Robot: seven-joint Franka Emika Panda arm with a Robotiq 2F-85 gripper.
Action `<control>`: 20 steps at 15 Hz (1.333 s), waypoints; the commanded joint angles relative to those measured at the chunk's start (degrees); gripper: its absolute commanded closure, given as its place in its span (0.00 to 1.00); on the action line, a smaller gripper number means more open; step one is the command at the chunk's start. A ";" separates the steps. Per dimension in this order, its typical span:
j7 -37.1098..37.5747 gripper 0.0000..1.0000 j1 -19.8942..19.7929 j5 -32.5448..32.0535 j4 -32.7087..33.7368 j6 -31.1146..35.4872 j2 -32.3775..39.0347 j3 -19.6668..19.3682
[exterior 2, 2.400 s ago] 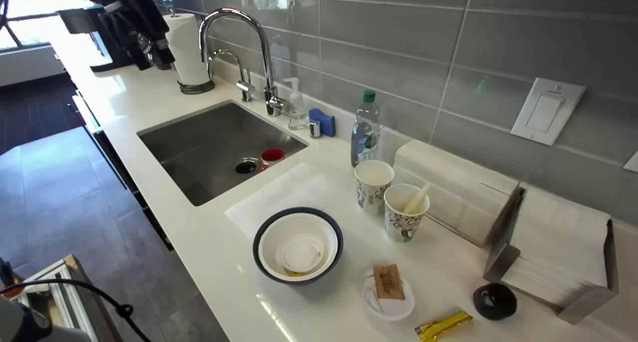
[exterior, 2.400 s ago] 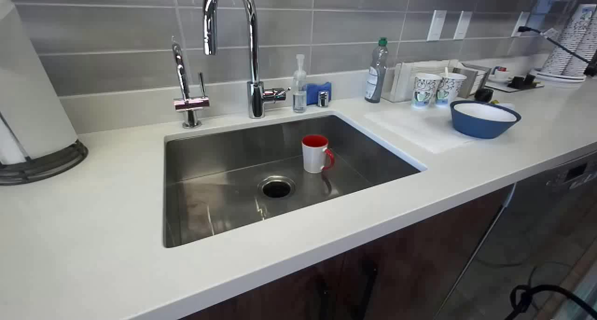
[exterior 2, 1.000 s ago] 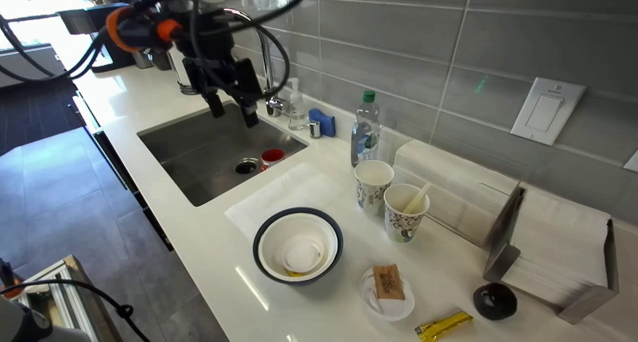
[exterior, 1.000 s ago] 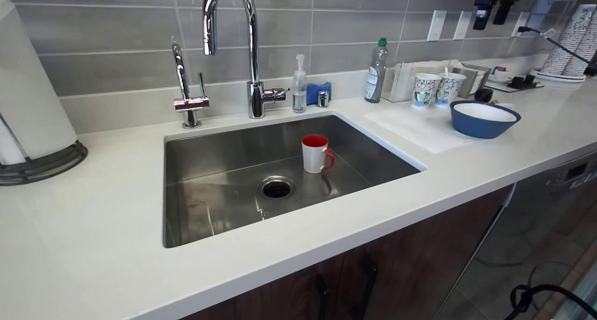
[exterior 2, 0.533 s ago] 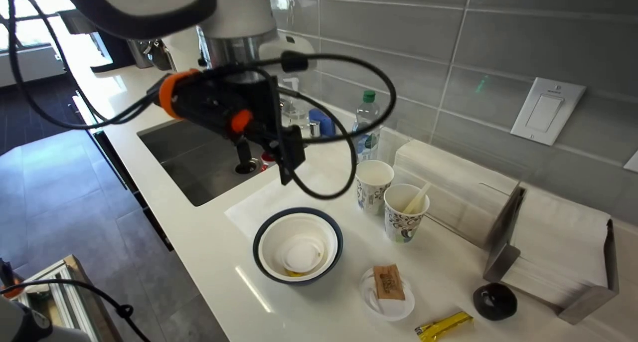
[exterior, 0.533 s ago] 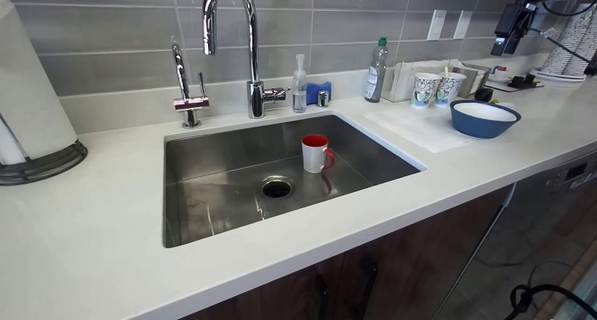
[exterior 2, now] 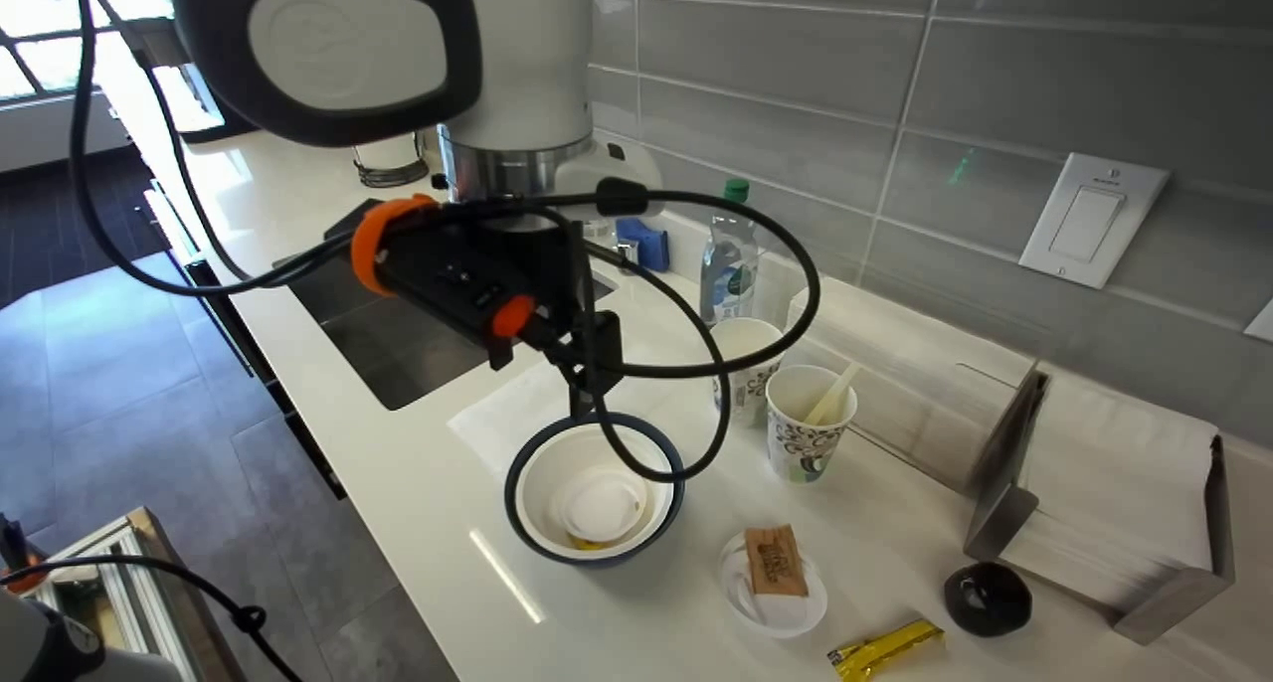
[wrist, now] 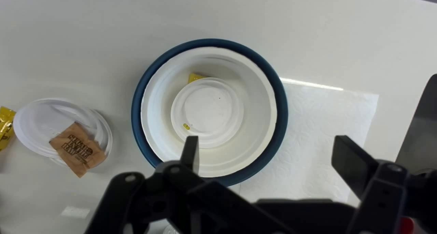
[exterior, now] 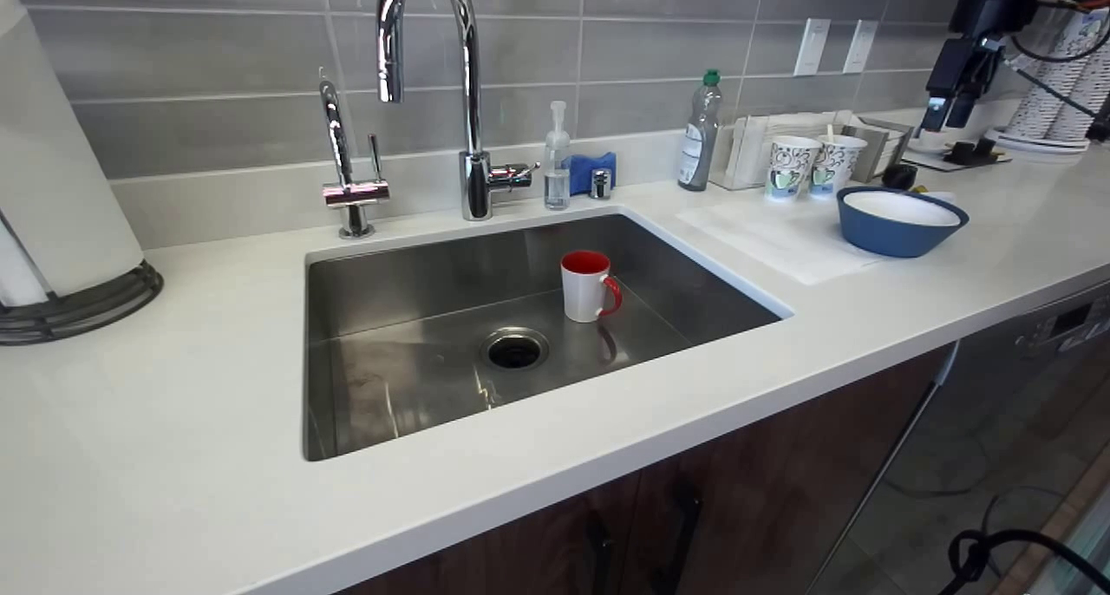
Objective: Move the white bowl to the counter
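Note:
The white bowl (wrist: 257, 125) sits nested inside the blue bowl (wrist: 281, 121), with a white lid (wrist: 208, 109) and a bit of yellow packet in it. The white bowl also shows in both exterior views (exterior: 902, 206) (exterior 2: 557, 463). The blue bowl stands on the white counter (exterior: 199, 404), right of the sink in an exterior view and partly on a paper towel. My gripper (wrist: 266, 140) is open and empty above the counter. In the wrist view its left finger overlaps the white bowl's near part and its right finger lies over the paper towel.
A steel sink (exterior: 416, 309) holds a red and white mug (exterior: 585, 287). Two paper cups (exterior 2: 811, 428), a soap bottle (exterior: 698, 135) and a napkin holder (exterior 2: 1114, 503) stand along the wall. Lids with a brown sugar packet (exterior 2: 776, 563) lie near the bowls. A tall faucet (exterior: 473, 83) rises behind the sink.
The arm has swung into view, past the sink toward the bowls, and has come lower over them. The gripper stays open in the exterior frames. The bowls have not moved.

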 commanded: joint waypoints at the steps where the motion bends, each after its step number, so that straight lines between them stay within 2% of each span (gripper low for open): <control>1: -0.28 0.00 -1.43 0.39 0.09 -0.07 0.11 1.40; 3: 0.97 0.00 -1.78 0.18 0.21 1.96 2.48 1.48; 8: 2.54 0.00 -4.10 -1.20 -1.09 13.01 7.87 1.24; 14: 7.69 0.00 -7.42 -6.64 -1.62 24.66 15.06 1.27; 20: 10.70 0.00 -8.68 -10.83 -1.21 30.78 21.34 1.12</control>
